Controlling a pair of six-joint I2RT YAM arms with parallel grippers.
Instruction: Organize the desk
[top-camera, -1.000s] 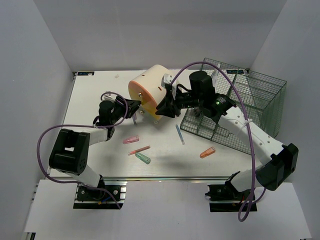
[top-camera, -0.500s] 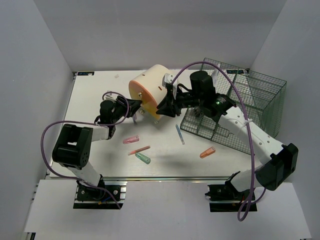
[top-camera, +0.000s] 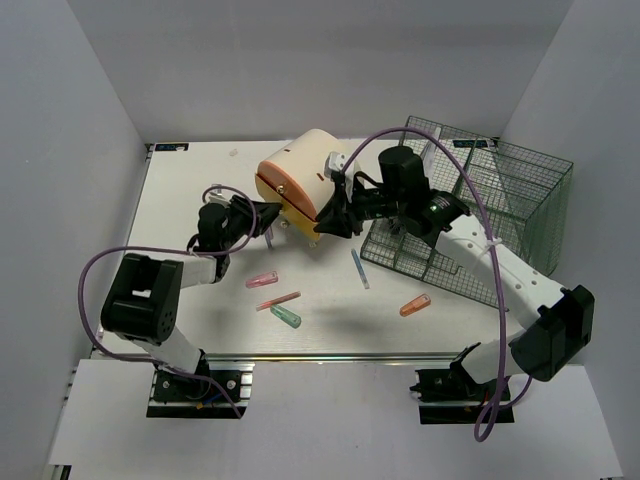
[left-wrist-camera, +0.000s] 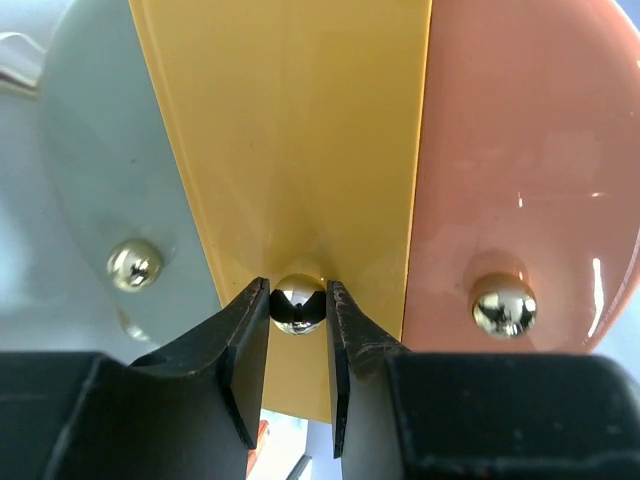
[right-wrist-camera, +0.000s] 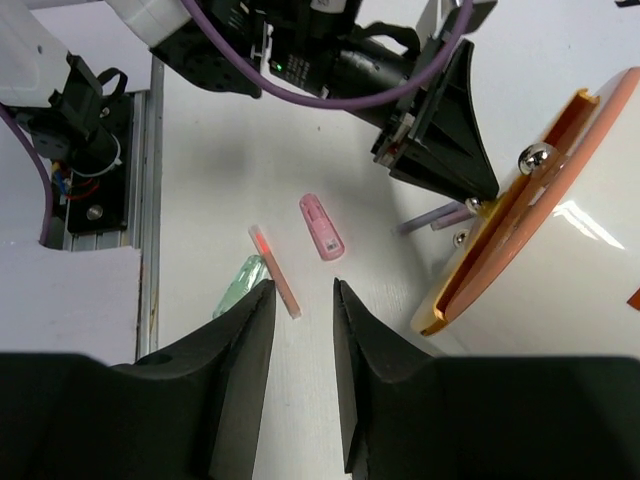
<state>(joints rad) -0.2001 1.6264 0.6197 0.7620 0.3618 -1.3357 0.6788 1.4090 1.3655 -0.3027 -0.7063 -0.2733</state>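
All of the desk (top-camera: 340, 325) lies flat beneath both arms, its rail (top-camera: 300, 357) along the near edge by their bases, with several small pens (top-camera: 286, 317) scattered over its near half. Your coming move turns on what sits above it: the cream drawer cabinet, standing upright at the far middle. Its long axis runs from far right to near left, so its orange-rimmed face looks straight at your left gripper (top-camera: 266, 212). That makes the left arm the nearer one to the face. Your right gripper (top-camera: 332, 214) sits just beside the cabinet's wall, on the wire basket (top-camera: 500, 195) side.

The left wrist view gives you what the top view hides. The face is split into a grey, a yellow and a pink panel, each with a brass knob. Your left jaws stand narrow, one pad on each side of the middle knob (left-wrist-camera: 298, 308) on the yellow panel (left-wrist-camera: 290, 130), pinching it. The knob juts straight at the jaws, so I judge a pull would run back along the fingers.

The right wrist view shows your right jaws a little spread, with only bare desk between them and a pink pen (right-wrist-camera: 322, 227) beyond. The cabinet rests on the desk
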